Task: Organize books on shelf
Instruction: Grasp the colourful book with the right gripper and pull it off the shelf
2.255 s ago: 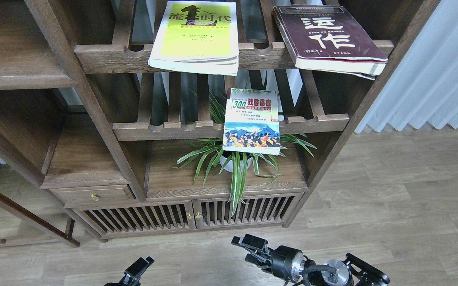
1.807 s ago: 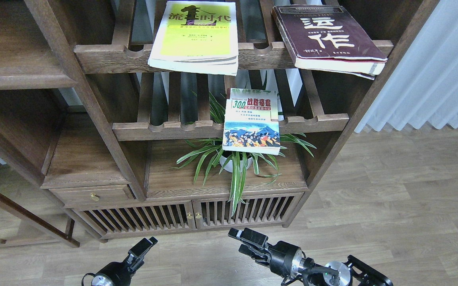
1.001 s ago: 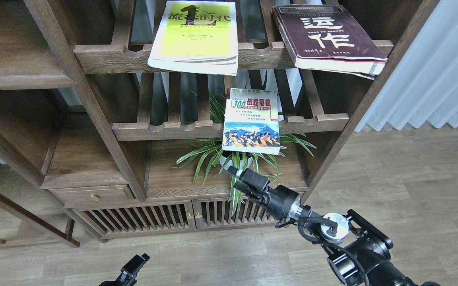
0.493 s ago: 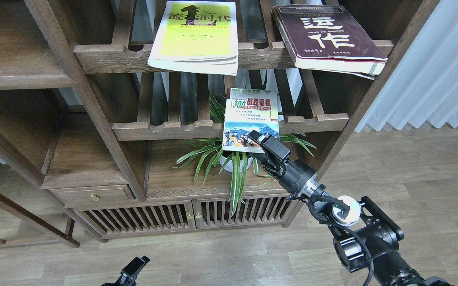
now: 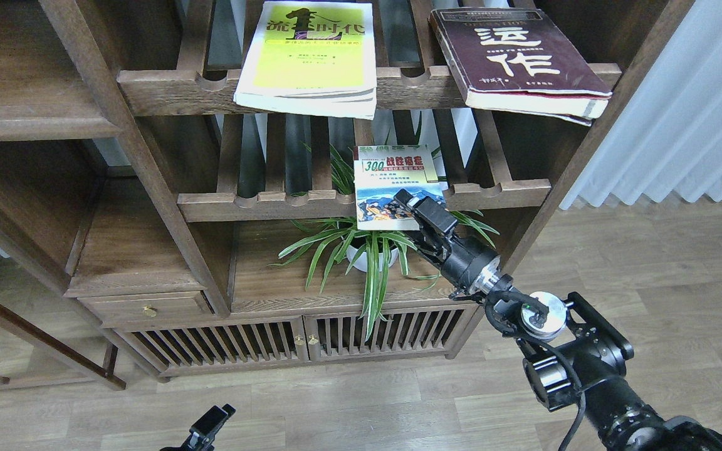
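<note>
Right end effector [image 5: 412,210] clamped on near right corner of white-green "300" book [image 5: 393,185], tilted over lower slatted rack's [image 5: 261,203] front rail. Left end effector [image 5: 209,425] low at frame bottom, grip state unreadable.

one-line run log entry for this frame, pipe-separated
phase: grasp | right gripper: at near edge of "300" book on lower slatted rack | left gripper: low, idle | yellow-green book, maroon book: upper rack
</note>
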Tool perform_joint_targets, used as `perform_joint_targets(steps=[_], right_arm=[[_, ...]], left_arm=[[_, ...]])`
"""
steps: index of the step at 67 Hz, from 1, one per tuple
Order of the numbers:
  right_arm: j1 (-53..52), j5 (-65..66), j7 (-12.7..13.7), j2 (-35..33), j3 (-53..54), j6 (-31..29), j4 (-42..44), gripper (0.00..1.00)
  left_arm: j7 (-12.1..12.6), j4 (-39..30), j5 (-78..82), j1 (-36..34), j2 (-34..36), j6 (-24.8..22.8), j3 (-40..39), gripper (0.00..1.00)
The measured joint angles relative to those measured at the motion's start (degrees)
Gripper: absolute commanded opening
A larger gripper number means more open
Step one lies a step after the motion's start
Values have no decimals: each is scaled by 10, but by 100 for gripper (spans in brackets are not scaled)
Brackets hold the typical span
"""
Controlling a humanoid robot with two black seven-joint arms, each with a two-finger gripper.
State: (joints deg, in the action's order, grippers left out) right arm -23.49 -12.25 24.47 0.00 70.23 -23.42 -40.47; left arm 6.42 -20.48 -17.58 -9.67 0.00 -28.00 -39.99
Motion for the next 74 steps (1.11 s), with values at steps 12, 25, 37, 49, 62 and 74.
perform_joint_targets(steps=[12,25,37,49,62,74], right_arm=[[-24,2,-3,0,-1,47,6,85],[-38,2,-20,0,1,54,15,64],[-39,2,-21,0,3,43,13,40],[-39,2,-18,0,7,14,12,16],[-27,0,-12,0,10,-34,11,4],[6,-5,-6,0,17,-45,-20,4]], left_arm=[[0,0,0,0,0,0,0,100],[-1,0,-1,1,0,0,0,100],[-1,1,-1,2,2,0,0,100],[-1,1,-1,3,7,0,-1,100],[-2,1,-1,4,8,0,-1,100],[-3,-2,-2,3,7,0,-6,100]])
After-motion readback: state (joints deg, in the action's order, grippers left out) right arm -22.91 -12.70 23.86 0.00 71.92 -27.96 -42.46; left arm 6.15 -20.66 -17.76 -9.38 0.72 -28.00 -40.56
